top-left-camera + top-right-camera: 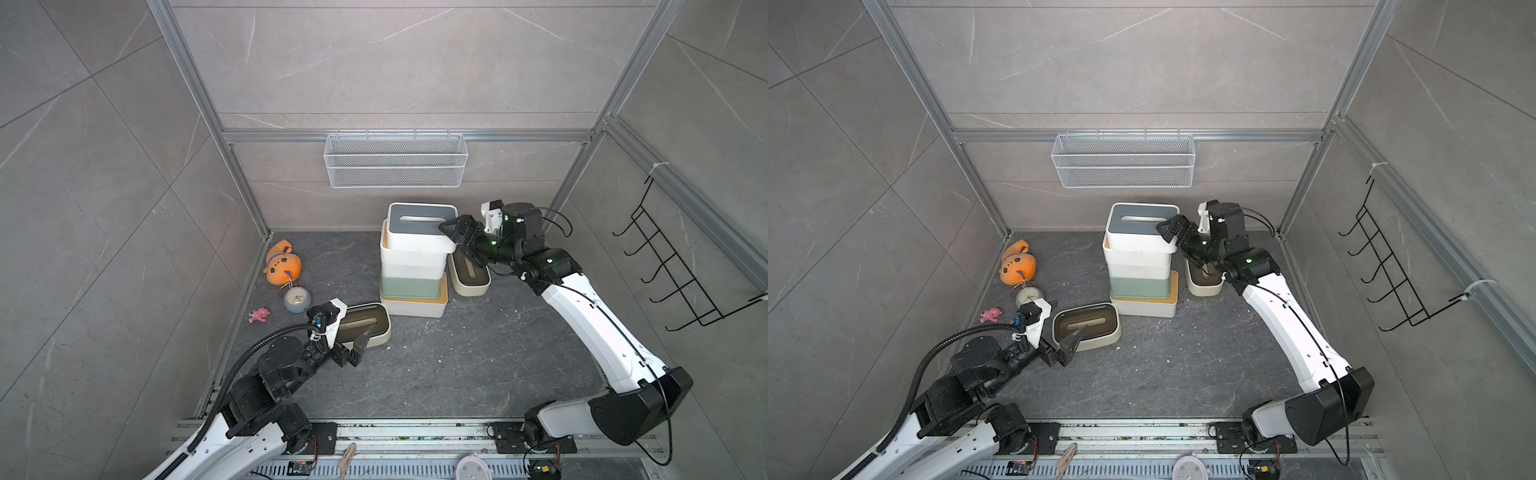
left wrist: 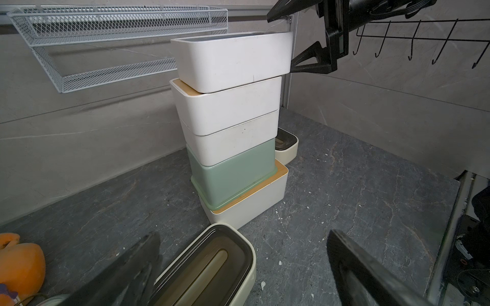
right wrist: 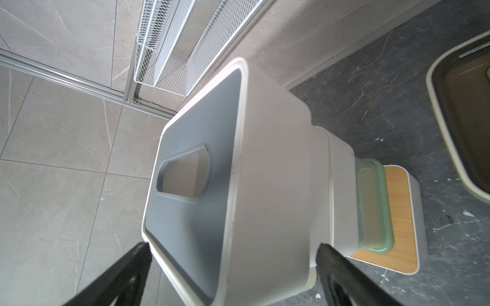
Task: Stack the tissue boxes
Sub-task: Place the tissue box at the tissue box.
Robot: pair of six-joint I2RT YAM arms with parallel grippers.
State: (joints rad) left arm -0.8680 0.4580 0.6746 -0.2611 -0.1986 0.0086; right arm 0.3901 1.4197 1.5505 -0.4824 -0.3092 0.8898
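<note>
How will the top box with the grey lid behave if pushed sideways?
The grey-lid box looks stiff, hard plastic. It sits offset on the box below, so a push may slide it off. The tall, uneven stack might topple too.

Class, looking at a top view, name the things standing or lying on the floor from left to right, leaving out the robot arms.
Small pink toy → orange plush toy → round grey clock → cream box with brown lid → stack of five tissue boxes → second cream box.
</note>
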